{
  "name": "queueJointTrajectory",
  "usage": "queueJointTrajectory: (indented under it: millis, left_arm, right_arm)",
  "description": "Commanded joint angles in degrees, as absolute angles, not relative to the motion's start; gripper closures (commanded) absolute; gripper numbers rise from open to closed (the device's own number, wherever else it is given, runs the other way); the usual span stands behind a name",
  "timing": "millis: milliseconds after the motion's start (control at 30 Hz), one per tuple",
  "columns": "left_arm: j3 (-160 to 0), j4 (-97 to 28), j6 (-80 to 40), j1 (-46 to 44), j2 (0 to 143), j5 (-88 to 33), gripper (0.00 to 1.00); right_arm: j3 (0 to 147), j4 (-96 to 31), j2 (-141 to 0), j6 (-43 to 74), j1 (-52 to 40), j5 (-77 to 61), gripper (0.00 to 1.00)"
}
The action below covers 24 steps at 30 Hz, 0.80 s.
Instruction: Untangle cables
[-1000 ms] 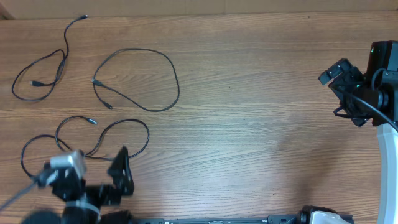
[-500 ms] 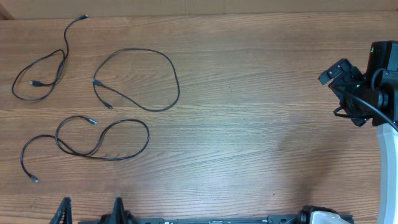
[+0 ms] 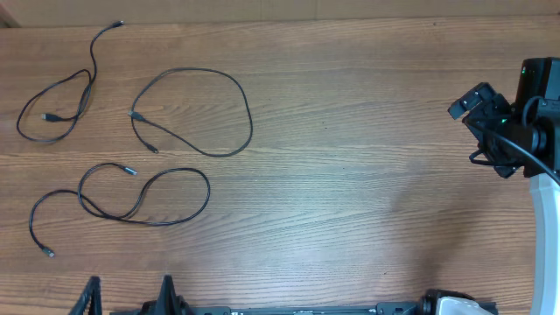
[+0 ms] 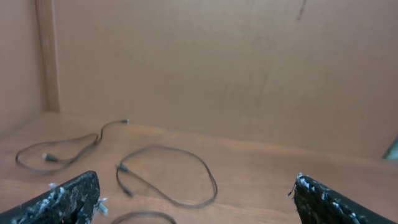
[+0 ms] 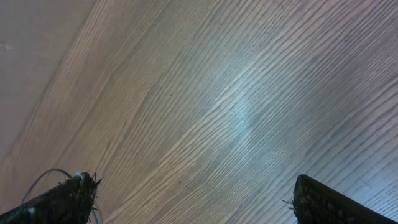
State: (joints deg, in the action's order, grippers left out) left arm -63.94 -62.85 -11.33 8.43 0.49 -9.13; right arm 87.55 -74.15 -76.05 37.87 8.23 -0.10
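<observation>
i see the three cables lying apart from each other on the left half of the table (image 3: pixel 367 201). the far-left cable (image 3: pixel 93 54) runs from a plug near the far edge down into a narrow loop. the middle cable (image 3: pixel 251 122) makes a big open loop just right of it. the near cable (image 3: pixel 208 188) curls across itself closer to me. my left gripper (image 3: pixel 129 290) sits at the near edge below that one, jaws spread wide and holding nothing. my right gripper (image 5: pixel 193 199) hovers well away on the right, jaws just as wide, over wood grain.
</observation>
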Motion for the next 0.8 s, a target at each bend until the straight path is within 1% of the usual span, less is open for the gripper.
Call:
queueJointTrajectory:
  millis: [0,67,233,367,533,700,767]
  left_arm:
    - [-57.12,-55.92,-9.02,8.23,0.25,-9.17,0.01]
    - [-51.59,-50.61,-9.02,8.23,0.25,-10.68,0.00]
    - [-40.34,-43.59,-9.85,8.23,0.25,-13.21,0.00]
    - [-31.94,-37.58,-10.48,8.21,0.25,-12.86,0.00]
    - [-20.73,-26.37,-10.48,8.12,0.23,-11.11,0.00]
    - [-11.51,-15.18,-10.52,8.03,0.23,-10.09,0.00]
    - [-9.41,-12.99,-10.52,7.62,0.23,-8.25,0.00]
  right_arm:
    - [88.84,-73.76,-76.05,37.63,8.38,-0.12,0.00]
    - [88.84,-73.78,-76.05,37.63,8.38,-0.12,0.00]
    - [88.84,-73.78,-76.05,37.65,8.38,-0.12,0.00]
    - [88.84,-73.78,-76.05,37.63,8.38,-0.12,0.00]
    - [88.84,-73.78,-76.05,37.63,8.38,-0.12,0.00]
    - [88.84,-73.78,-76.05,37.63,8.38,-0.12,0.00]
    - [88.84,-73.78,-76.05,37.63,8.38,-0.12,0.00]
